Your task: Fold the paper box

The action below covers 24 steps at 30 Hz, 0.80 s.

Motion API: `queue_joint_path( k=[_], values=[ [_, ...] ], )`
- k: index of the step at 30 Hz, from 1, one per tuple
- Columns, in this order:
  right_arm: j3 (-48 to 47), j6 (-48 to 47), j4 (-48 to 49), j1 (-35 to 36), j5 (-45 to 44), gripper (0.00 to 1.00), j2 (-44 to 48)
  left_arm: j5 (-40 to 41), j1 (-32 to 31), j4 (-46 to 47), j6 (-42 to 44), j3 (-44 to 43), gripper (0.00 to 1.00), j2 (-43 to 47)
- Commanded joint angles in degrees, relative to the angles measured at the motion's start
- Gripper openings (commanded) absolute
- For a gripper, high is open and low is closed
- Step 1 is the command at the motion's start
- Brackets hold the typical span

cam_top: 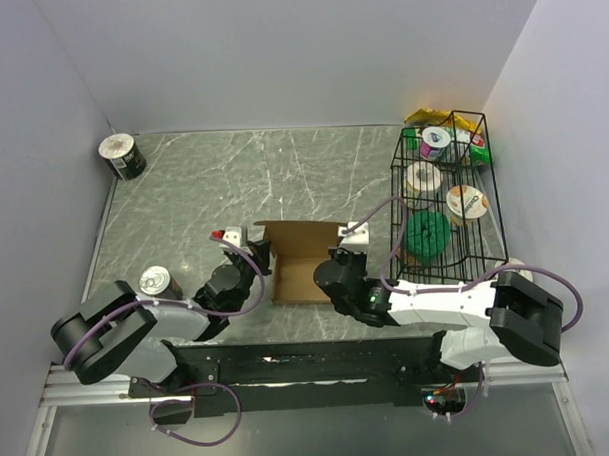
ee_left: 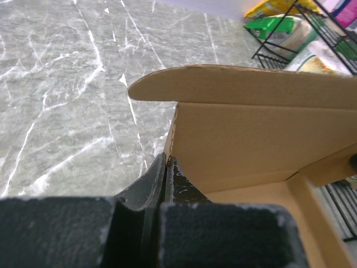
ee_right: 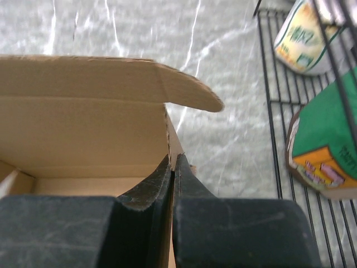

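Cardboard paper box [cam_top: 303, 250] is set half-erected on table [cam_top: 233, 180], between arms. Left wall is pinched by left pincer [ee_left: 166, 167], right wall by right pincer [ee_right: 174, 164]. Judged light, stiff across panels, easily creased; best gripped at wall edges.

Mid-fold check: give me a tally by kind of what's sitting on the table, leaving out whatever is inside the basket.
Paper box: 1
Cans: 2
Wire basket: 1
Total: 4
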State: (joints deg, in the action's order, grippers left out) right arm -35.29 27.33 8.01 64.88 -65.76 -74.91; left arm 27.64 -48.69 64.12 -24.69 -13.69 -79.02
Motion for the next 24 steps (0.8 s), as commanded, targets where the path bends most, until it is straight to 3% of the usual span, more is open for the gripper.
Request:
queue_joint_path(
  k=[1,6,11,15,24],
  values=[
    [-1.0,-4.3,19.1,0.3,1.7,0.00,-1.6,-6.5,-2.2,1.8,0.3,-3.2,0.01,-3.3],
    [1.8,-5.5,28.4,0.3,2.3,0.00,-4.1,-8.4,-2.2,8.1,0.3,-3.1,0.01,-8.1],
    [4.4,-3.7,29.3,0.3,2.0,0.00,-5.3,-9.1,-2.3,12.6,-0.8,-1.8,0.01,-11.6],
    [6.0,1.3,25.1,0.4,1.9,0.00,-4.5,-9.4,-2.5,12.6,-1.1,-1.1,0.01,-11.9],
    [5.1,20.8,-0.1,2.7,1.0,0.00,-2.8,-10.7,-3.4,10.9,-4.3,2.6,0.01,-11.1]
  ],
)
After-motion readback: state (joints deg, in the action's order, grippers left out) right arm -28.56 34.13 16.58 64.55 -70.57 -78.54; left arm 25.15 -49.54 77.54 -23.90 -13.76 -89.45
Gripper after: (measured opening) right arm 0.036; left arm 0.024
